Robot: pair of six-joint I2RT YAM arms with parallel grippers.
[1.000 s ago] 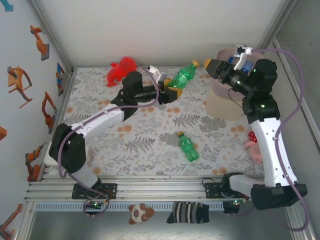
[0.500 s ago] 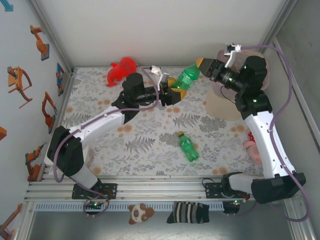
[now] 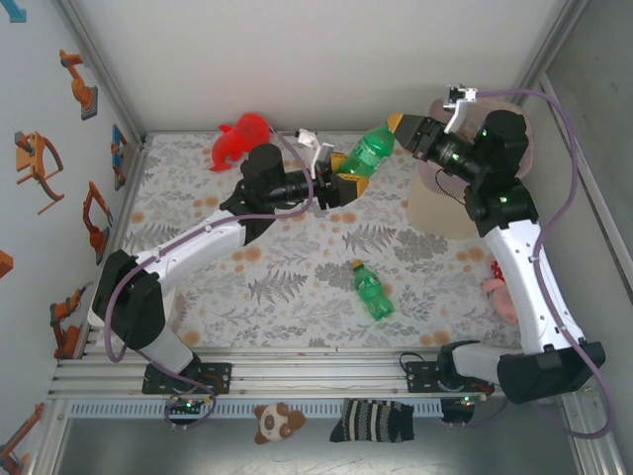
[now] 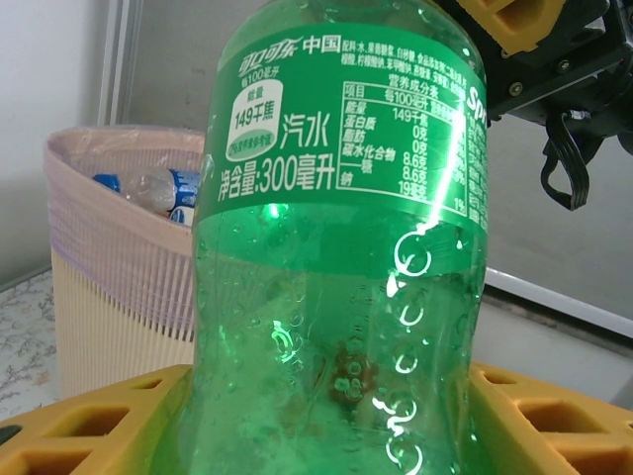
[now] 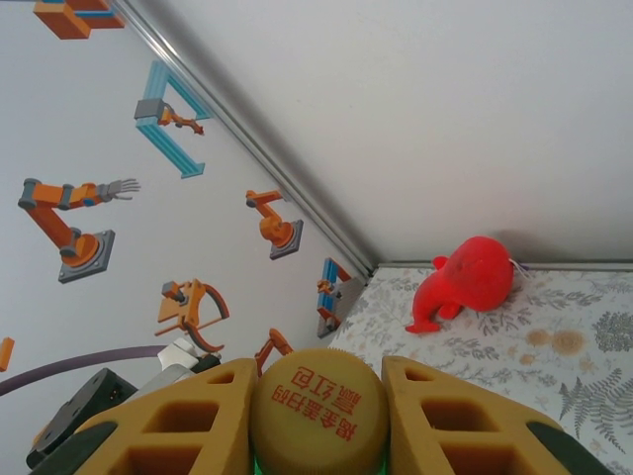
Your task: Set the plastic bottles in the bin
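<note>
Handover live: left end effector [image 3: 343,181] clamped the green bottle [image 3: 368,150] aloft near the bin [image 3: 435,213]; right end effector [image 3: 401,126] straddled its cap [image 5: 318,401], grip unclear. Early release risked dropping it onto the counter [image 3: 297,297]

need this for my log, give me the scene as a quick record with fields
left claw: shut on lower body of a green plastic bottle
right claw: shut on its yellow cap
loose: second green plastic bottle lying on patterned table
bin: beige mesh wastebasket, clear bottles inside
other: red plush toy, far left corner
</note>
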